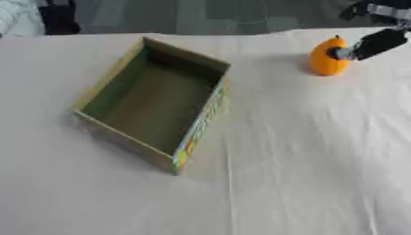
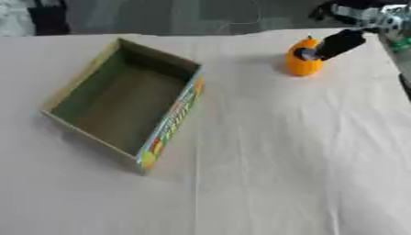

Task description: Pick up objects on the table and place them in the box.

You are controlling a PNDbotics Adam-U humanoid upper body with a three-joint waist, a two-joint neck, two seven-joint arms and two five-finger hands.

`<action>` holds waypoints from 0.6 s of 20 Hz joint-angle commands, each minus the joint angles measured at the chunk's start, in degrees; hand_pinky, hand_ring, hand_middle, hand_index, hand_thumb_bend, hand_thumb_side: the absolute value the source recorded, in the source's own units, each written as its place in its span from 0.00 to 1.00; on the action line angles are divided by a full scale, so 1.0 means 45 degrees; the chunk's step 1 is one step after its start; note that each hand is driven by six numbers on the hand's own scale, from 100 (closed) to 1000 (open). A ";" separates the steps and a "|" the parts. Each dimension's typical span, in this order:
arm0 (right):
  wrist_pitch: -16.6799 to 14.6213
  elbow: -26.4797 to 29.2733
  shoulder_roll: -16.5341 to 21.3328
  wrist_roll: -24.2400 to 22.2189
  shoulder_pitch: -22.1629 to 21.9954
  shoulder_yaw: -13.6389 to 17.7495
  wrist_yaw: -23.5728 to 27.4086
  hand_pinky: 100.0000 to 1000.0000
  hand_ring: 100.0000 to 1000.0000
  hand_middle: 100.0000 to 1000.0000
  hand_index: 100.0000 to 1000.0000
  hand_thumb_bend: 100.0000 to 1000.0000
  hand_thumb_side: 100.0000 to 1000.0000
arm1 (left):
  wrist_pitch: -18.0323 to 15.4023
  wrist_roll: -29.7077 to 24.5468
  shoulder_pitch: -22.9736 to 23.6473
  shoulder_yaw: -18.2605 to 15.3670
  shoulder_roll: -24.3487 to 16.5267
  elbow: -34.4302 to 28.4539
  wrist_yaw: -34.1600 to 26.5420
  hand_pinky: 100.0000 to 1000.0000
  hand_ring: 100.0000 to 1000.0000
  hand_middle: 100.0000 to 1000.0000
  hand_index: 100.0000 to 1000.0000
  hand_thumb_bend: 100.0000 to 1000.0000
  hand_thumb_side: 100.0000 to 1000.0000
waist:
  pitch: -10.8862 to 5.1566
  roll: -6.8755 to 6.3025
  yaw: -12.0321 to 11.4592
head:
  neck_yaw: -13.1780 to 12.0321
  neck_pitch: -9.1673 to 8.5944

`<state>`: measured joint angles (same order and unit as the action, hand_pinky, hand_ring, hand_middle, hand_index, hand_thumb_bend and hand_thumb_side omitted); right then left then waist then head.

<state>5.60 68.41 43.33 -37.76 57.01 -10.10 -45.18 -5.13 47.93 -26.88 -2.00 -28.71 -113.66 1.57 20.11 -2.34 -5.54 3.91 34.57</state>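
An orange, pumpkin-like fruit (image 1: 325, 62) stands on the white cloth at the far right. My right hand (image 1: 379, 43) comes in from the upper right corner; one straight black finger lies against the fruit's right side, not curled round it, and the rest of the hand is partly cut off by the frame edge. The open cardboard box (image 1: 112, 75), green inside with a colourful printed side, sits askew at left centre with nothing in it. My left hand shows in neither view.
A white cloth (image 1: 305, 160) covers the table. The table's far edge runs just behind the box and fruit, with dark floor beyond. Its right edge (image 2: 399, 59) shows close to the fruit.
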 commanded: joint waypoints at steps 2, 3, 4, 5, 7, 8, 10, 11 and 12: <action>-0.0401 -0.1106 -0.0094 0.0371 0.0552 0.0430 -0.0422 0.86 0.97 0.88 1.00 0.30 0.46 | -0.0026 -0.0054 -0.0248 -0.0036 -0.0321 -0.0207 -0.0019 0.78 0.74 0.73 0.90 0.00 0.96 | -0.0222 0.0018 -0.0044 | 0.0029 -0.0191; -0.0551 -0.1400 -0.0164 0.0486 0.0620 0.0462 -0.0435 0.86 0.97 0.88 1.00 0.27 0.45 | -0.0023 -0.0061 -0.0250 -0.0030 -0.0318 -0.0207 -0.0022 0.78 0.74 0.73 0.90 0.00 0.96 | -0.0207 0.0019 -0.0053 | 0.0023 -0.0185; -0.0714 -0.1682 -0.0218 0.0540 0.0669 0.0467 -0.0383 0.86 0.98 0.89 1.00 0.25 0.43 | -0.0020 -0.0065 -0.0249 -0.0029 -0.0313 -0.0207 -0.0025 0.78 0.74 0.73 0.90 0.00 0.96 | -0.0193 0.0020 -0.0062 | 0.0024 -0.0176; -0.0887 -0.1921 -0.0250 0.0532 0.0705 0.0465 -0.0282 0.87 0.98 0.90 1.00 0.21 0.41 | -0.0018 -0.0060 -0.0247 -0.0034 -0.0309 -0.0207 -0.0029 0.78 0.74 0.73 0.90 0.00 0.96 | -0.0179 0.0020 -0.0068 | 0.0018 -0.0174; -0.1240 -0.2268 -0.0267 0.0429 0.0745 0.0490 -0.0111 0.88 0.99 0.91 1.00 0.14 0.37 | -0.0018 -0.0048 -0.0249 -0.0041 -0.0301 -0.0207 -0.0040 0.78 0.74 0.73 0.90 0.00 0.96 | -0.0154 0.0017 -0.0080 | -0.0002 -0.0166; -0.1394 -0.2404 -0.0258 0.0363 0.0751 0.0505 -0.0107 0.88 0.99 0.90 1.00 0.14 0.37 | -0.0023 -0.0050 -0.0256 -0.0037 -0.0302 -0.0207 -0.0043 0.78 0.74 0.73 0.90 0.00 0.96 | -0.0141 0.0015 -0.0084 | -0.0005 -0.0163; -0.1599 -0.2569 -0.0261 0.0335 0.0763 0.0552 -0.0159 0.88 0.99 0.90 1.00 0.14 0.36 | -0.0030 -0.0049 -0.0274 -0.0034 -0.0294 -0.0207 -0.0058 0.78 0.74 0.73 0.90 0.00 0.95 | -0.0121 0.0008 -0.0094 | -0.0005 -0.0159; -0.1671 -0.2627 -0.0273 0.0334 0.0764 0.0567 -0.0170 0.88 0.99 0.90 1.00 0.14 0.36 | -0.0033 -0.0049 -0.0284 -0.0032 -0.0288 -0.0207 -0.0067 0.78 0.74 0.73 0.90 0.00 0.95 | -0.0114 0.0003 -0.0101 | -0.0007 -0.0157; -0.1722 -0.2672 -0.0280 0.0335 0.0768 0.0578 -0.0177 0.88 0.99 0.90 1.00 0.14 0.36 | -0.0036 -0.0049 -0.0289 -0.0031 -0.0285 -0.0207 -0.0074 0.78 0.74 0.73 0.90 0.00 0.95 | -0.0110 0.0001 -0.0105 | -0.0008 -0.0155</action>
<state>-1.58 56.39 41.03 -36.25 59.04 -8.18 -46.11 -5.19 47.80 -27.33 -1.99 -28.71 -113.66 1.45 20.67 -2.37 -5.93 3.95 34.36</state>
